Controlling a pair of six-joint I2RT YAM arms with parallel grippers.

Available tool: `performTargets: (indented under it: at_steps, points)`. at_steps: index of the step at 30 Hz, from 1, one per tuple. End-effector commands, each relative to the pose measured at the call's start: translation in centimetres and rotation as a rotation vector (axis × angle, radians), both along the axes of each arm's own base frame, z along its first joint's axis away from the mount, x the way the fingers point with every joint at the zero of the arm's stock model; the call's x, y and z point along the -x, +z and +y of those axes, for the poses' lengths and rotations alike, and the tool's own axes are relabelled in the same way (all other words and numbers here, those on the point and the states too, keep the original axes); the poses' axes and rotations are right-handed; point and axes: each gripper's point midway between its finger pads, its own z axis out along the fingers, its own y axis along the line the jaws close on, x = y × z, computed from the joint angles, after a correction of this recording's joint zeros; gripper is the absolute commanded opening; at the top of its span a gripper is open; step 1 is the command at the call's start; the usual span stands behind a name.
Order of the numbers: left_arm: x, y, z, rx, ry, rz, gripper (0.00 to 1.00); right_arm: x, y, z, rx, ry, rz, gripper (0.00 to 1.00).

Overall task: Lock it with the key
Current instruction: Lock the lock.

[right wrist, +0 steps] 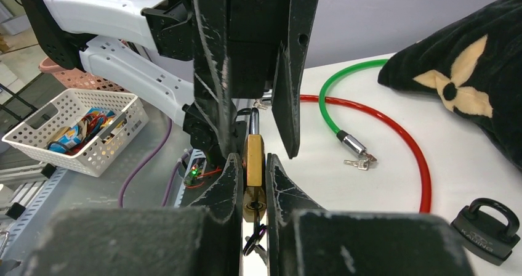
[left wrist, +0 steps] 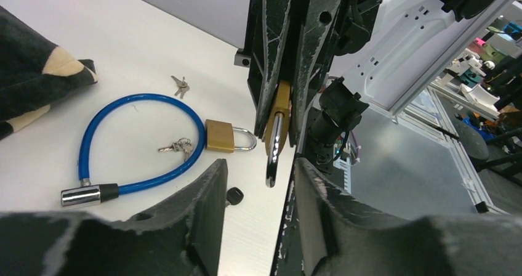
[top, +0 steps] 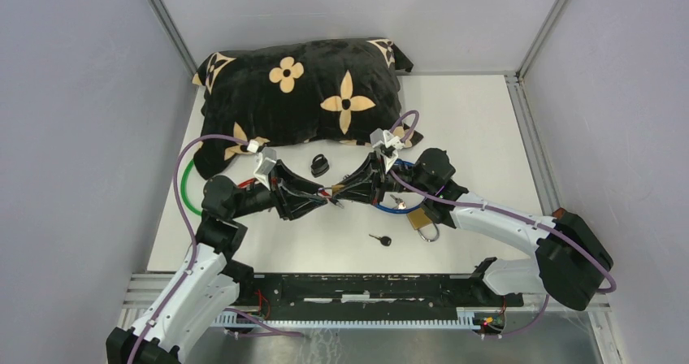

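**While the right gripper (right wrist: pixel 252 165) clamps the brass padlock (left wrist: pixel 281 106), the left gripper (left wrist: pixel 260 168) stands released**

Although the padlock hangs mid-air where both arms meet, above the near centre of the table (top: pixel 479 128), you see only its edge. The right fingers cover its faces. Its shackle (left wrist: pixel 273 150) sits between the left gripper's parted fingers, clear of both. Something dark hangs under the body in the right wrist view; key or ring, can't tell. A black-headed key (top: pixel 380 240) lies on the table, half hidden in the left wrist view. Nearby are a second brass padlock (top: pixel 421 220), a blue cable lock (left wrist: pixel 132 140), a black padlock (top: pixel 320 165) and a patterned pillow (top: pixel 301 96). White tabletop, grey walls.
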Motion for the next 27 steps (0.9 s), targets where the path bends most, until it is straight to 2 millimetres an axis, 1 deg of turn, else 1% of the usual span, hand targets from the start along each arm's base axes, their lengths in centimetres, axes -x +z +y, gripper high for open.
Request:
performTargets:
  at_steps: [1,3,4,6,7,8,9,12,14,17,19,22,25,27]
  points:
    - [0.2,3.1,0.1,0.041,-0.009,-0.117,0.54,-0.1,2.8,-0.2,-0.053,-0.017,-0.067,0.0]
    - [0.0,3.2,0.1,0.047,0.0,-0.11,0.53,-0.1,2.9,-0.2,-0.054,-0.016,-0.067,0.0]
    - [-0.2,3.1,0.0,0.051,0.005,-0.1,0.45,-0.1,2.9,-0.2,-0.055,-0.016,-0.068,0.0]
    - [-0.3,2.8,0.0,0.051,0.008,-0.088,0.21,-0.1,3.1,-0.3,-0.06,-0.014,-0.069,0.0]
    - [-0.3,2.8,0.0,0.051,0.007,-0.088,0.12,-0.1,3.1,-0.3,-0.061,-0.015,-0.07,0.0]
    - [-0.2,2.7,0.0,0.05,0.003,-0.087,0.06,0.0,3.2,-0.3,-0.064,-0.014,-0.07,0.0]
    - [-0.2,2.7,0.0,0.05,0.001,-0.086,0.03,0.0,3.3,-0.3,-0.065,-0.014,-0.069,0.0]
    - [-0.3,2.6,-0.1,0.048,0.004,-0.093,0.02,0.2,3.5,-0.2,-0.074,-0.004,-0.059,0.0]
    - [-0.6,2.7,0.0,0.04,0.025,-0.143,0.02,0.6,4.0,0.0,-0.092,0.028,-0.048,0.0]
    - [-1.4,3.5,0.1,0.059,0.072,-0.199,0.02,1.2,4.5,0.4,-0.102,0.054,-0.044,0.0]
    - [-1.1,4.0,-0.3,0.089,0.057,-0.209,0.02,1.4,4.6,0.6,-0.101,0.057,-0.049,0.0]
    - [-0.9,3.2,-0.8,0.081,0.049,-0.207,0.02,1.6,5.1,0.9,-0.108,0.067,-0.051,0.0]
    - [-0.8,3.5,-1.0,0.109,0.04,-0.186,0.02,1.4,5.1,1.0,-0.109,0.055,-0.05,0.0]
    - [-0.4,3.4,-1.2,0.109,0.026,-0.184,0.02,1.3,4.9,1.2,-0.104,0.058,-0.043,0.0]
